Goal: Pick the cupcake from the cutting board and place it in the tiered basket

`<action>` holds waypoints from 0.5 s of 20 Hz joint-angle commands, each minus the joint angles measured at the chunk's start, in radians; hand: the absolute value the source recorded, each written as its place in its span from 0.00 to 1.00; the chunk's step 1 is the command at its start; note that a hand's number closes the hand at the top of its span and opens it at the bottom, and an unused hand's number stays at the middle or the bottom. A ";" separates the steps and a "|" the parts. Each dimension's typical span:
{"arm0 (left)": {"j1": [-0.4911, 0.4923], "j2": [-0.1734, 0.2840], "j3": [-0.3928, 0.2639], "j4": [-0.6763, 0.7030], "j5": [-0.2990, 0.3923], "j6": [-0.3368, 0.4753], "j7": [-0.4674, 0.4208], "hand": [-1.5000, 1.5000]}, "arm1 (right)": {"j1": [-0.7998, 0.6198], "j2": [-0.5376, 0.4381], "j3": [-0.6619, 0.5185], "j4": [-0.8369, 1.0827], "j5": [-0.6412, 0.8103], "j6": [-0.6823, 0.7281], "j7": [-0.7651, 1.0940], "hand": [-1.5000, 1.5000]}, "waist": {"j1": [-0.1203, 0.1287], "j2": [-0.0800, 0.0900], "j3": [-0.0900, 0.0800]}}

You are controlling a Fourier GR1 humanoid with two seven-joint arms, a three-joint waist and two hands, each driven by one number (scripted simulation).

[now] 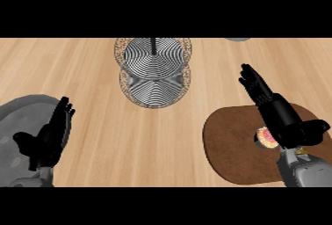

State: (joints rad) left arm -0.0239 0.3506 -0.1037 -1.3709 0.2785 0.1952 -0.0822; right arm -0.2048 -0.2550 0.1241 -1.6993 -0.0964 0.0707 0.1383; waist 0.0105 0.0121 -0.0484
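Right robot hand (279, 115) hovers open-fingered above cupcake (266, 137) on cutting board (233, 145).

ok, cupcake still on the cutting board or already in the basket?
On the board. The cupcake sits on the brown cutting board, partly hidden beside the open right hand; the tiered basket holds nothing visible.

the cupcake (265, 137) sits on the cutting board (236, 147) at right; the tiered basket (154, 72) stands behind, at centre.
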 commanded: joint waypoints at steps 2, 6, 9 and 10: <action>-0.001 0.037 0.023 -0.036 0.030 -0.049 0.046 0.50 | 0.008 0.000 0.019 -0.060 -0.015 0.048 -0.043 1.00 | -0.009 -0.015 0.049; -0.045 0.090 0.001 -0.123 0.013 -0.060 0.155 0.50 | 0.015 0.039 0.035 -0.243 -0.126 0.103 -0.087 1.00 | -0.019 -0.022 0.051; -0.005 0.068 0.002 -0.082 0.032 -0.083 0.103 0.50 | 0.120 -0.002 -0.122 -0.050 0.198 -0.258 0.102 0.00 | -0.050 -0.019 0.046; -0.033 0.054 -0.020 -0.086 0.027 -0.077 0.139 0.50 | 0.149 0.053 -0.101 -0.034 0.199 -0.291 0.092 0.00 | -0.042 -0.014 0.049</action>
State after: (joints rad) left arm -0.0411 0.4031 -0.1037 -1.4378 0.2997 0.1326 0.0092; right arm -0.1299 -0.2742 0.0629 -1.7738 0.0152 -0.0413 0.1688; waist -0.0315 -0.0047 -0.0069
